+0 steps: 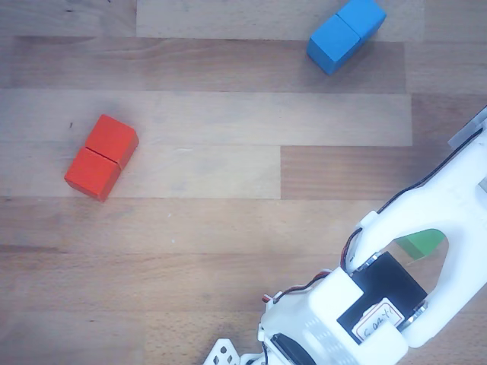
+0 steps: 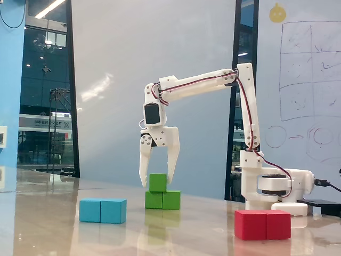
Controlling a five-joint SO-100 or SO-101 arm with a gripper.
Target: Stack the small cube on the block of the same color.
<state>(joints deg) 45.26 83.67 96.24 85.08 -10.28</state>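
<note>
In the fixed view, the small green cube [image 2: 157, 182] rests on the left half of the green two-segment block [image 2: 163, 200]. My gripper [image 2: 157, 184] points down over it. Its two fingers straddle the cube, one on each side, with a small gap on the left side, so the jaws stand open. In the other view the white arm [image 1: 403, 289] covers the stack, and only a sliver of green [image 1: 421, 243] shows through an opening in the arm. I cannot tell which green piece it is.
A blue two-segment block [image 2: 103, 210] [image 1: 346, 34] and a red two-segment block [image 2: 262, 224] [image 1: 101, 156] lie on the wooden table [image 2: 53, 234], apart from the green stack. The arm's base [image 2: 269, 186] stands behind the red block in the fixed view.
</note>
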